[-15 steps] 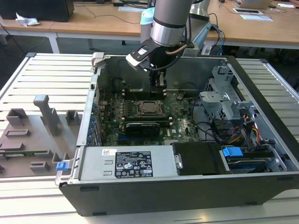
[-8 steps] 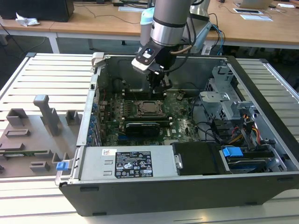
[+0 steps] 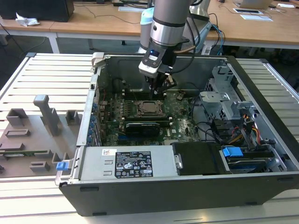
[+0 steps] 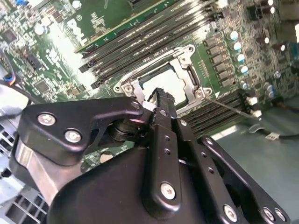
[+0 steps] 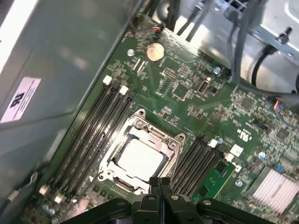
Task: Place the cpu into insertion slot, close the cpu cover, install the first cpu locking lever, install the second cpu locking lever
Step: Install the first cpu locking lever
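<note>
Silver-grey metal of the cpu [image 5: 140, 158] lies flat inside the insertion slot [image 5: 108, 173] on the green board [image 5: 187, 88]. The cpu cover [image 5: 158, 134] is folded down around it, so the chip seems already seated. The claw [image 5: 159, 183] hangs just beside the slot's edge, its two fingers pressed together with nothing between them. Probably it is kept narrow for pushing, not for grasping. A thin wire lever [image 4: 229, 108] sticks out beside the slot, apparently not latched.

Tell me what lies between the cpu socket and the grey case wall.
A row of long black memory slots runs side by side between the socket and the grey case wall. This shows in the first wrist view.
</note>
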Action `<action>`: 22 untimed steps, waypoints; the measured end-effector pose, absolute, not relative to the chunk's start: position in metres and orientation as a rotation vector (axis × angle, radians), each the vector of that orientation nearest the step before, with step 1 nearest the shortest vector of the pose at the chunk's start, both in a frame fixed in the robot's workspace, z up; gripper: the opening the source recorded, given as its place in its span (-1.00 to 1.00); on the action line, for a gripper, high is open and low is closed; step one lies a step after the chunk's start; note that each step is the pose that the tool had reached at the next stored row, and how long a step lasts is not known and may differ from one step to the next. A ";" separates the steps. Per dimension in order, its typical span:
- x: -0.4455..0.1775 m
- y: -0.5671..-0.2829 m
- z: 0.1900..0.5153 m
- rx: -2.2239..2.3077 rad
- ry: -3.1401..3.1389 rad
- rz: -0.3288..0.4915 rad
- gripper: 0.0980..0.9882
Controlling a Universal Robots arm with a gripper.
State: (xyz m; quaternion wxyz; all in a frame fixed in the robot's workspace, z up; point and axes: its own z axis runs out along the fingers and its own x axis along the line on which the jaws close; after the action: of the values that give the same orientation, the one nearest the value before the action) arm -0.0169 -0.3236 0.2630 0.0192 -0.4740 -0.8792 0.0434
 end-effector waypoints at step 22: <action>-0.017 -0.324 0.263 -0.845 -3.003 0.145 -0.98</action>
State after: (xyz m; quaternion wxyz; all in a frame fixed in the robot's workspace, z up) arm -0.0170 -0.3236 0.2630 0.0093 -0.2705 -0.9615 0.0466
